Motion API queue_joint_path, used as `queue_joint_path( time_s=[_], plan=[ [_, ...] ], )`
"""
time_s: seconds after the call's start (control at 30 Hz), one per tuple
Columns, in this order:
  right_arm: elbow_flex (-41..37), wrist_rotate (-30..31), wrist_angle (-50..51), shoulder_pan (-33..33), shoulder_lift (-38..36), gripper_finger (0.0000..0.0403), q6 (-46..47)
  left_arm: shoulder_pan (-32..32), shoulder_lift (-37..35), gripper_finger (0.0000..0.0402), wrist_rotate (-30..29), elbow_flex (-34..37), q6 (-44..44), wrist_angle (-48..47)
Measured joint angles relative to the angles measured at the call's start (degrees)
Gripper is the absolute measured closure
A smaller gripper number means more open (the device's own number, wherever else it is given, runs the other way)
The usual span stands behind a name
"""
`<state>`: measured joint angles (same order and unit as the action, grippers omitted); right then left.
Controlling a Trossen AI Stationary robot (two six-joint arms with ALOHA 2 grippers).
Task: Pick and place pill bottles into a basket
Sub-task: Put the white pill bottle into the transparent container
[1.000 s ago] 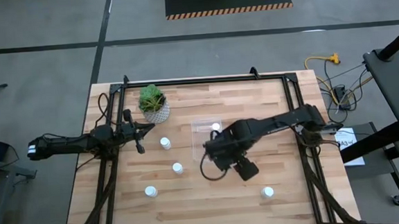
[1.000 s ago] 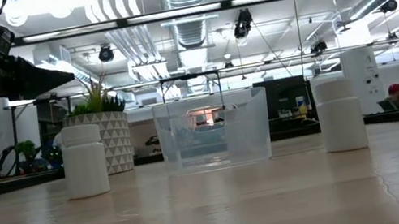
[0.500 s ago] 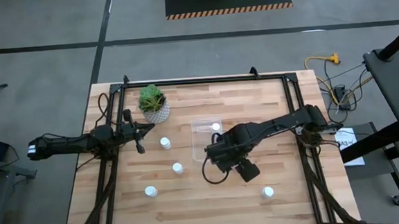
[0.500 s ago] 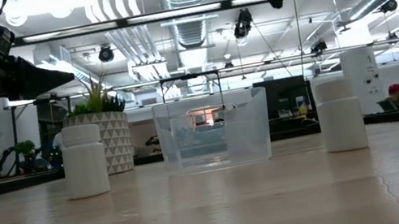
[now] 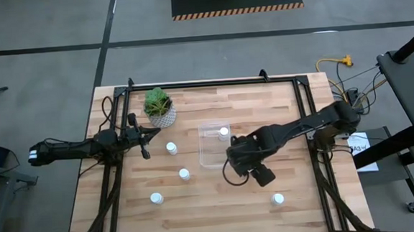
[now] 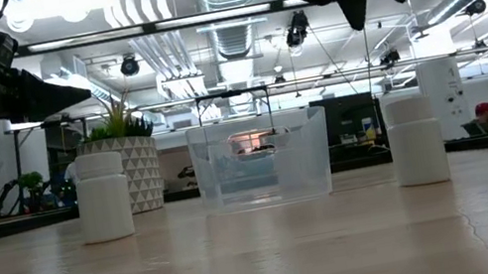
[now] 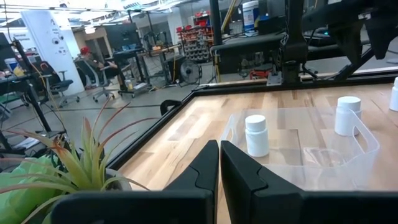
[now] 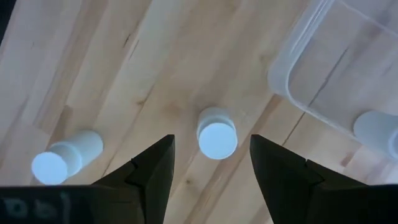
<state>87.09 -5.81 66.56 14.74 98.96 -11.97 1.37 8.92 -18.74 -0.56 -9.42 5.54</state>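
The wooden table [image 5: 278, 104] carries a potted plant [image 5: 159, 107], a clear basket [image 5: 214, 146] holding one bottle [image 5: 224, 131], and other bottles standing apart on the wood. The right gripper [image 8: 211, 163], fingers spread and empty, hangs high above one bottle [image 8: 217, 134] just beside the basket; an off-centre descent could topple it or nudge the basket wall. The left gripper [image 7: 219, 165] waits closed near the plant.

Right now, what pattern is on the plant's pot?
The plant pot has a white-and-grey triangle pattern, clearest in the low view.
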Motion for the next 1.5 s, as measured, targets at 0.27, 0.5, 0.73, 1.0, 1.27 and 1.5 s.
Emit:
queue_joint_path(
  time_s=[0.27, 0.5, 0.73, 1.0, 1.27, 1.5],
  plan=[
    [-9.33, 3.3, -6.89, -0.73, -4.49, 0.0204, -0.46, 0.02, 0.09, 0.0402, 0.0, -0.02, 0.01, 0.0],
    [-12.71, 3.36, -11.04, -1.47, -3.97, 0.0204, -0.68, 0.01, 0.1, 0.0402, 0.0, -0.01, 0.02, 0.03],
    [-12.9, 3.0, -11.77, -1.53, -3.31, 0.0204, -0.31, 0.02, 0.2, 0.0402, 0.0, -0.01, 0.0, -0.02],
    [-13.84, 2.12, -12.37, -1.51, -3.24, 0.0204, 1.05, 0.02, 0.22, 0.0402, 0.0, 0.0, 0.01, -0.04],
    [-17.19, 0.66, -16.19, -1.51, -3.22, 0.0204, 1.03, 0.02, 0.33, 0.0402, 0.0, -0.02, -0.01, -0.02],
    [-18.27, 0.66, -16.72, -1.51, -3.2, 0.0204, 1.33, 0.0, 0.45, 0.0402, 0.02, 0.0, 0.01, -0.04]
  ],
)
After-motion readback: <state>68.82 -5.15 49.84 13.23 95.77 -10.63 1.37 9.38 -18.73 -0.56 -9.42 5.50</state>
